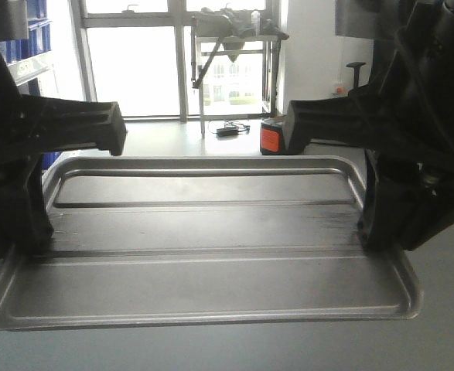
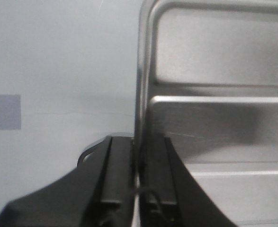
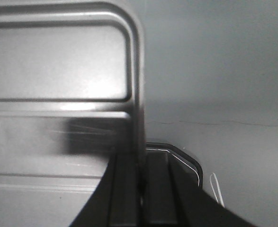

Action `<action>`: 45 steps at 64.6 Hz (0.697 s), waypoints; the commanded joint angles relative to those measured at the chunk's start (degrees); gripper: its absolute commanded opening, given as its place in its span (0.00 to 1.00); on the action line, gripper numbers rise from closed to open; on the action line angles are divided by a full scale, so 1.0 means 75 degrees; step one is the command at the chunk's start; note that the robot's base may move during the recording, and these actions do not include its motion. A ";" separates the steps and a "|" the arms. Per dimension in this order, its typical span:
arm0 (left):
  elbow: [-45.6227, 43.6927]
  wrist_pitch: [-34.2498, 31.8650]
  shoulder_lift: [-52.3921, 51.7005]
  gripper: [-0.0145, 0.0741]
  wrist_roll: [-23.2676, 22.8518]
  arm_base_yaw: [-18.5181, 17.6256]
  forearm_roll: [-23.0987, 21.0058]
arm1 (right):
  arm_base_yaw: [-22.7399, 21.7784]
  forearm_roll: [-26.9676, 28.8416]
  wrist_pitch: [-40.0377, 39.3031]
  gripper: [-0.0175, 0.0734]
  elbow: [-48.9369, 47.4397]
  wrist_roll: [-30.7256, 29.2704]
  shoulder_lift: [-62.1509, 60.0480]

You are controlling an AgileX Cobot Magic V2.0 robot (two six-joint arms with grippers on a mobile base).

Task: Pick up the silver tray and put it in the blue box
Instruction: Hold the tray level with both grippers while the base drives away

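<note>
Silver tray (image 1: 211,270) sits mid-frame in the front view, long side across, flat and level, gripped at both short ends. Its recessed centre panel and two lengthwise ridges are plainly visible.

Left gripper (image 2: 138,189): black fingers (image 2: 120,175) are closed on the tray's left rim, one outside the rim and one inside on the tray floor. The rim runs straight up between them in the left wrist view.

Right gripper (image 3: 141,189): same hold on the opposite rim, with fingers (image 3: 124,189) pinched on either side of the raised edge, about midway along the short side.

Grey floor (image 1: 443,340) shows below and beside the tray. The tray is held up in the air above it.

Beyond the tray's far edge there is pale floor, a bright window (image 1: 134,69) and a small orange-and-black box (image 1: 271,139) on the floor. Blue bins (image 1: 33,31) are at upper left, well apart from the tray.
</note>
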 commanded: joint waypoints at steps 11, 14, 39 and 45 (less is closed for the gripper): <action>-0.0164 0.0166 -0.0234 0.15 -0.0085 -0.0047 0.0239 | -0.0035 -0.0325 -0.0002 0.26 -0.0169 -0.0007 -0.0264; -0.0164 0.0166 -0.0234 0.15 -0.0085 -0.0047 0.0239 | -0.0035 -0.0325 -0.0002 0.26 -0.0169 -0.0007 -0.0264; -0.0164 0.0166 -0.0234 0.15 -0.0085 -0.0047 0.0239 | -0.0035 -0.0325 -0.0002 0.26 -0.0169 -0.0007 -0.0264; -0.0164 0.0166 -0.0234 0.15 -0.0085 -0.0047 0.0239 | -0.0035 -0.0325 -0.0002 0.26 -0.0169 -0.0007 -0.0264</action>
